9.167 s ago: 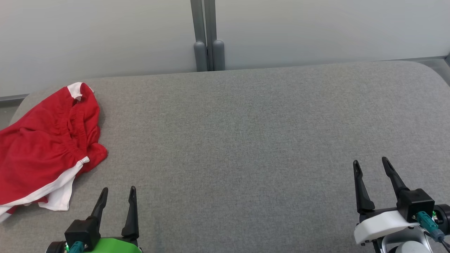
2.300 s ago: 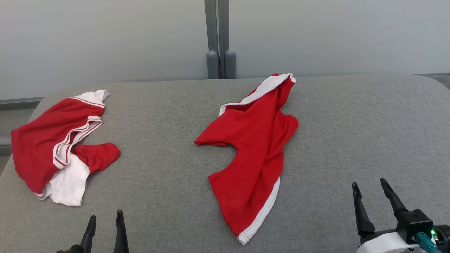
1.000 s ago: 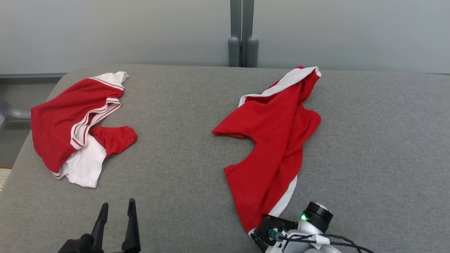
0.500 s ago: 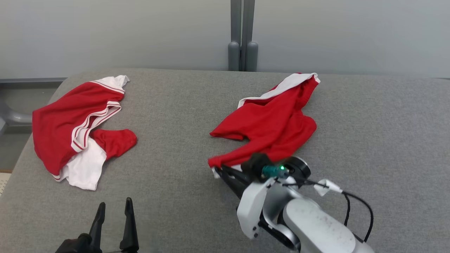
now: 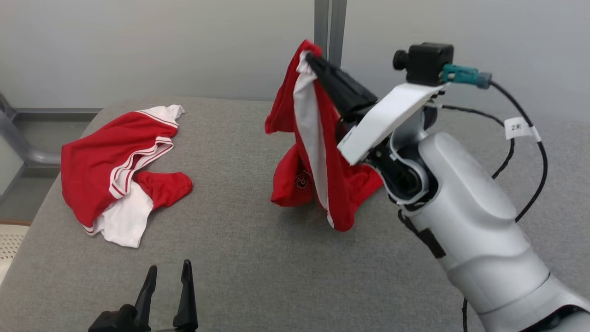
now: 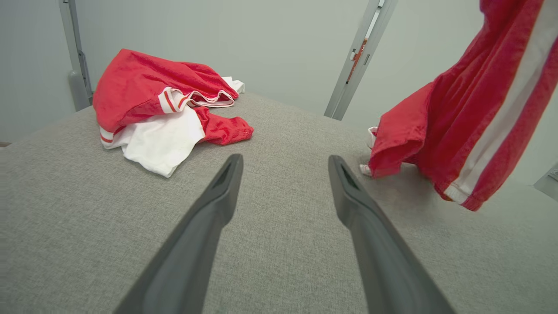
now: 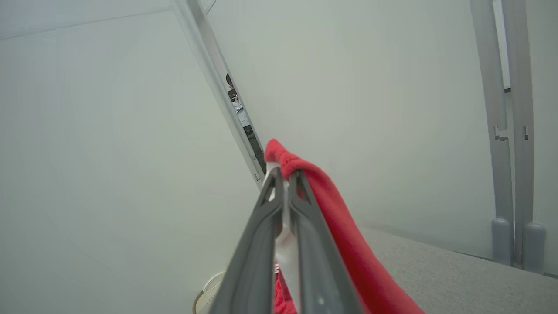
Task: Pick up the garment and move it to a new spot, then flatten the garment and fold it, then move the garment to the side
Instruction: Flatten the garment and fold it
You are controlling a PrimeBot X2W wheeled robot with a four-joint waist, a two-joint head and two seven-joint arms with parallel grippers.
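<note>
The garment (image 5: 318, 152), red with a white side stripe, hangs in the air from my right gripper (image 5: 311, 57), which is shut on its hem high above the grey surface. Its lower folds still touch the surface near the middle. The right wrist view shows the closed fingers (image 7: 283, 179) pinching red and white cloth (image 7: 331, 218). My left gripper (image 5: 168, 276) stands open and empty low at the front left, its fingertips (image 6: 231, 163) pointing straight ahead across the table.
A second red and white garment (image 5: 120, 170) lies crumpled at the left of the grey padded table (image 5: 239, 258), also in the left wrist view (image 6: 161, 104). A grey post (image 5: 329, 27) and pale wall stand behind. My right forearm (image 5: 470, 207) crosses the right side.
My right gripper closed on the garment's near hem and lifted it high, so the cloth went from lying flat to hanging. The head camera shifted slightly. The left gripper stayed open.
</note>
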